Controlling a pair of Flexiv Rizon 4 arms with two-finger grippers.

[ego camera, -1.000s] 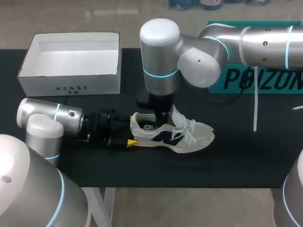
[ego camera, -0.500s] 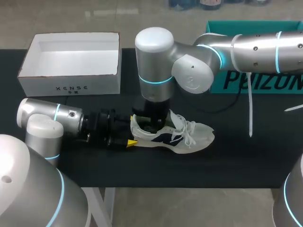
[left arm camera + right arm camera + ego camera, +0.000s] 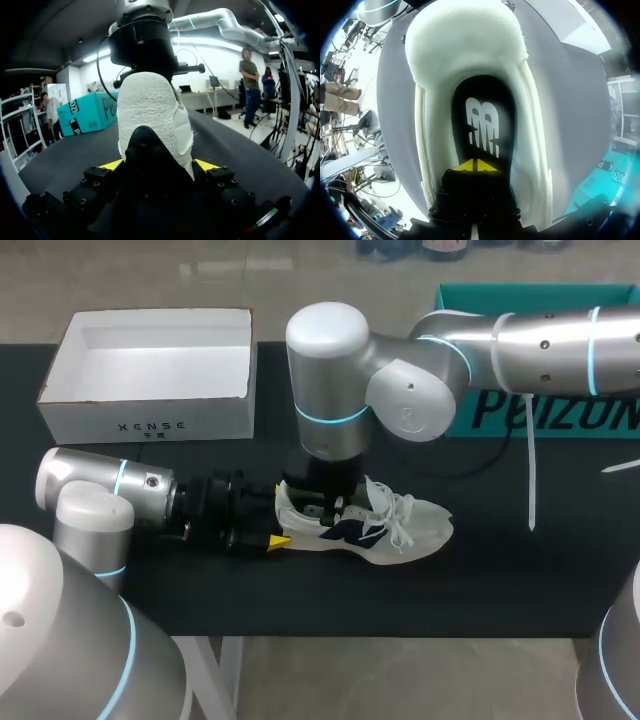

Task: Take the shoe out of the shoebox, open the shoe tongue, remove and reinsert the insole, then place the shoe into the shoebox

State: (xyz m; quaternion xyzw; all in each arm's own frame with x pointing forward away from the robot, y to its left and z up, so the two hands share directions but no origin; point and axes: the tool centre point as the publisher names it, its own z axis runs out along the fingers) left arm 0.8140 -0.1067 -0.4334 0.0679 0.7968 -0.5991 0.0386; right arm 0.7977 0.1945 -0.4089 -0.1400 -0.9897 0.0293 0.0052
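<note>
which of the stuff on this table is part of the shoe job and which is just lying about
Job in hand: shoe, its insole, white shoebox.
Just lying about: teal box at the far right.

Black matte table (image 3: 520, 580), flat dark top, pale frame leg (image 3: 228, 670) under near edge

A black table (image 3: 500, 580) carries everything. A white shoebox (image 3: 150, 425) sits open at its far left corner. A white and navy shoe (image 3: 405, 525) stands on its sole near the middle. A teal box (image 3: 600, 420) lies at the far right, with a dark cable (image 3: 470, 468) running just in front of it.
</note>
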